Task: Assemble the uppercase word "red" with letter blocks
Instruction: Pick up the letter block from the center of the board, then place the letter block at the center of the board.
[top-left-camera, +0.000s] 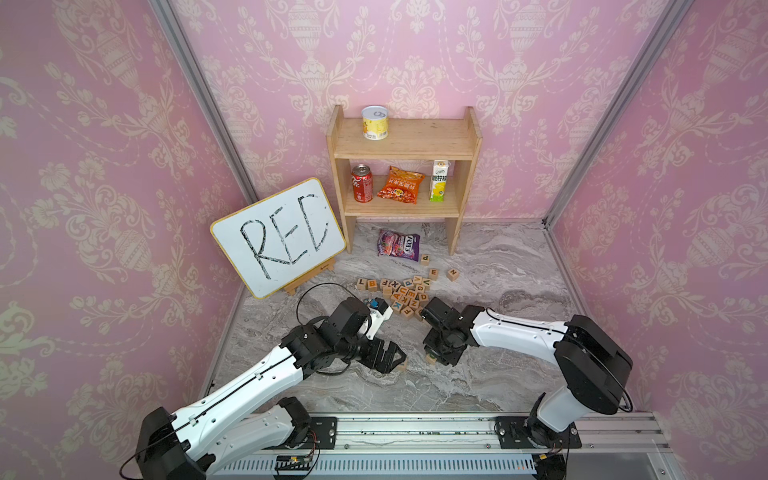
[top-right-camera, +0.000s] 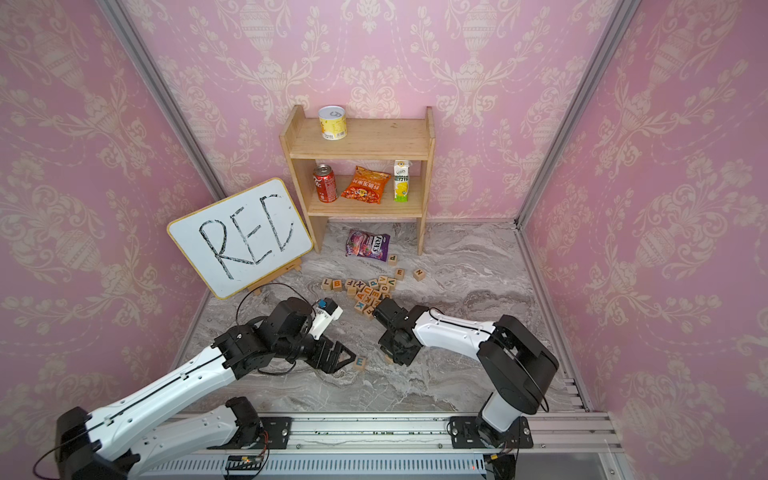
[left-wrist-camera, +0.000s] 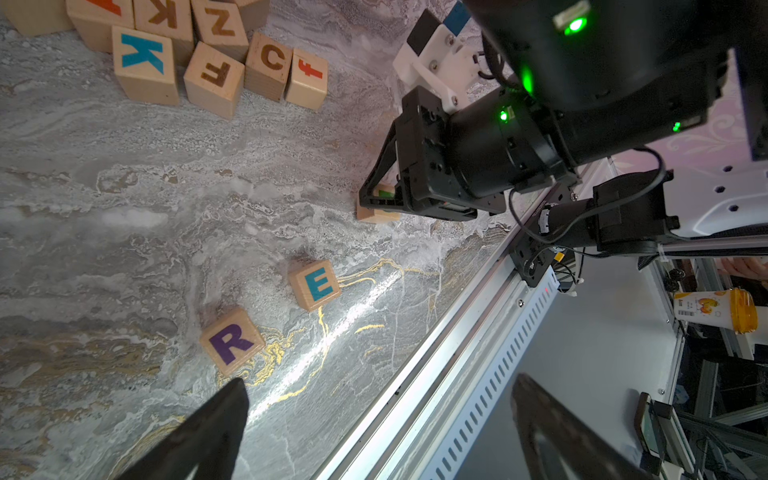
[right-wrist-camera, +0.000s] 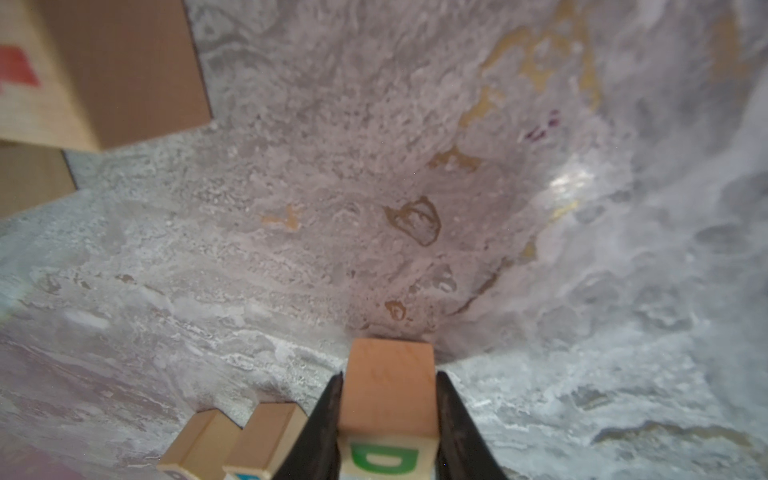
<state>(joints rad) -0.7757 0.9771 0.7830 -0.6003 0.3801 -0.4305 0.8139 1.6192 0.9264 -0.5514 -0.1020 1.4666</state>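
Note:
My right gripper (right-wrist-camera: 389, 374) is shut on the pale cube with the green D (right-wrist-camera: 388, 399), one finger on each side, low at the marble table. From the left wrist view the D block (left-wrist-camera: 376, 214) peeks out under the right gripper's black fingers (left-wrist-camera: 380, 183). The teal E block (left-wrist-camera: 318, 284) and the purple R block (left-wrist-camera: 232, 340) lie face up in a row, a short gap from the D. My left gripper (left-wrist-camera: 379, 380) is open and empty, just past the R. In a top view the E (top-right-camera: 360, 363) shows between both grippers; the R is hidden there.
A pile of spare letter blocks (top-left-camera: 405, 291) lies behind both grippers. A whiteboard (top-left-camera: 278, 237) lettered R-E-D leans at the back left. Next to it stands a wooden shelf (top-left-camera: 403, 166) with cans and snacks, a purple candy bag (top-left-camera: 399, 245) before it. A metal rail (top-left-camera: 415, 428) edges the front.

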